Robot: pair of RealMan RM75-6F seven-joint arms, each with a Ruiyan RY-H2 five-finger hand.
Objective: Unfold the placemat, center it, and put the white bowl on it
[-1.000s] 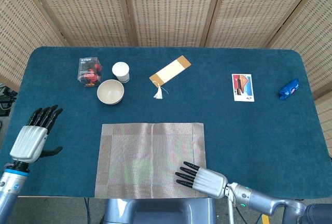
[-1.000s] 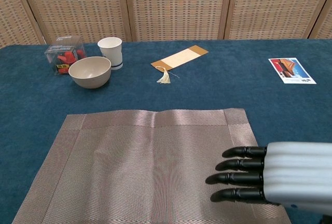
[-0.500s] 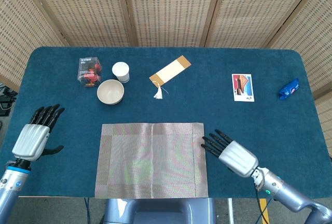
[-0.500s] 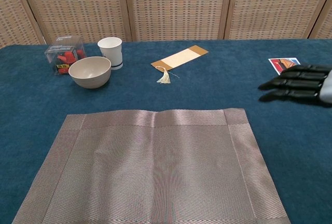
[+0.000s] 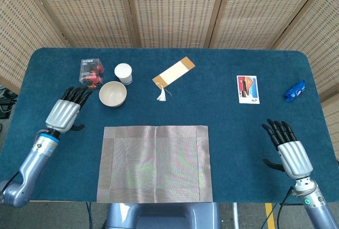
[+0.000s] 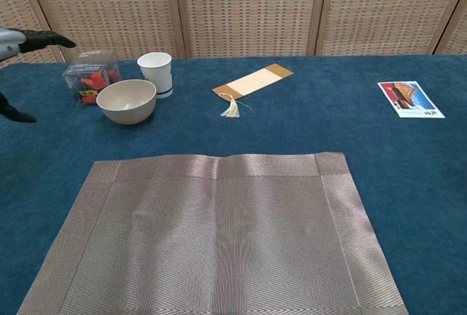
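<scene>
The woven grey placemat (image 5: pixel 154 163) (image 6: pixel 213 235) lies flat and unfolded at the table's front middle. The white bowl (image 5: pixel 113 94) (image 6: pixel 127 100) stands upright beyond its far left corner, on the blue cloth. My left hand (image 5: pixel 67 112) hovers just left of the bowl with fingers spread, holding nothing; in the chest view only its fingertips (image 6: pixel 44 38) show at the left edge. My right hand (image 5: pixel 287 147) is off to the right of the placemat, fingers spread and empty; the chest view does not show it.
A white cup (image 5: pixel 123 73) and a clear box of red items (image 5: pixel 91 72) stand right behind the bowl. A bookmark with a tassel (image 5: pixel 172 73), a picture card (image 5: pixel 248 89) and a blue object (image 5: pixel 295 90) lie further back and right.
My right hand has lifted off the placemat's front right corner and swung out to the right. My left hand has moved forward and right, up beside the bowl.
</scene>
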